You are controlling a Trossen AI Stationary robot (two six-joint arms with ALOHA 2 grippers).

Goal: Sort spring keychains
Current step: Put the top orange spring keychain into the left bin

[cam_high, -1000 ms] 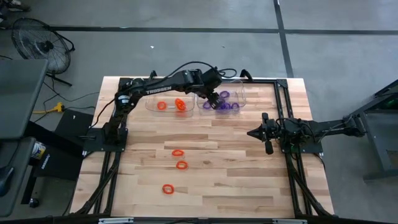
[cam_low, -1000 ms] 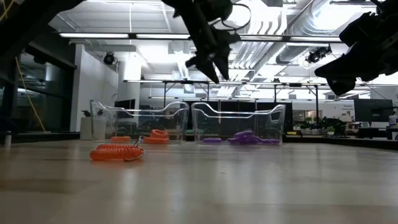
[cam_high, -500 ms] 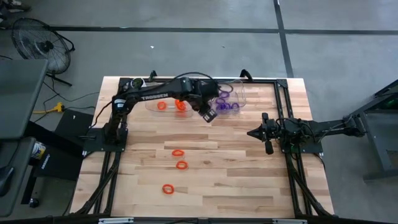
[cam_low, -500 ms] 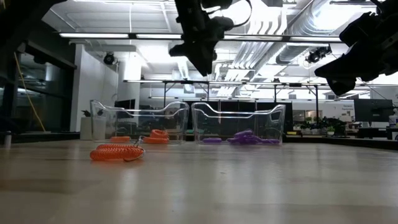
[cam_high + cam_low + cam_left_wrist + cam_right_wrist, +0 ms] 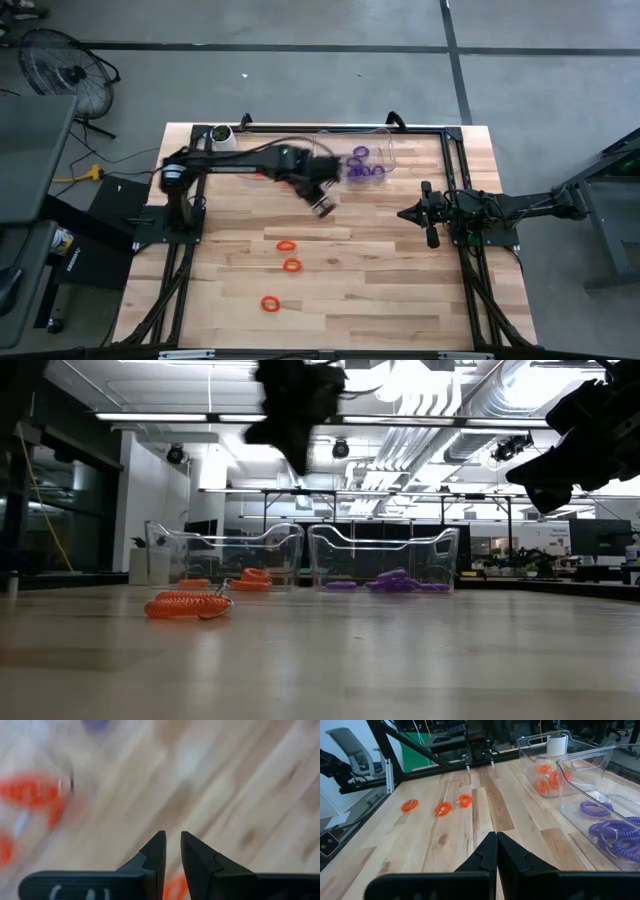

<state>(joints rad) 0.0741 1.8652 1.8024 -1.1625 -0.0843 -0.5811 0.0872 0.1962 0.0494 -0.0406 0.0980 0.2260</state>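
Orange coils are what we have left to sort: three spring keychains lie loose on the bare wood table, in a ragged line running near to far, left of centre. Each lies flat as a closed ring, so we see no clear long axis or pointing direction from above; in the low view one looks like a squat, wide coil.

The left gripper hangs above the table just in front of the two clear bins, its fingers nearly together with a thin gap and nothing between them. The right gripper waits at the right side, pinched together and empty.

The risk we see: fingers this narrow could come down on top of a coil instead of straddling it, and the springy ring may skid or flip away. A grab on one edge could let it dangle and snag the bin rim.
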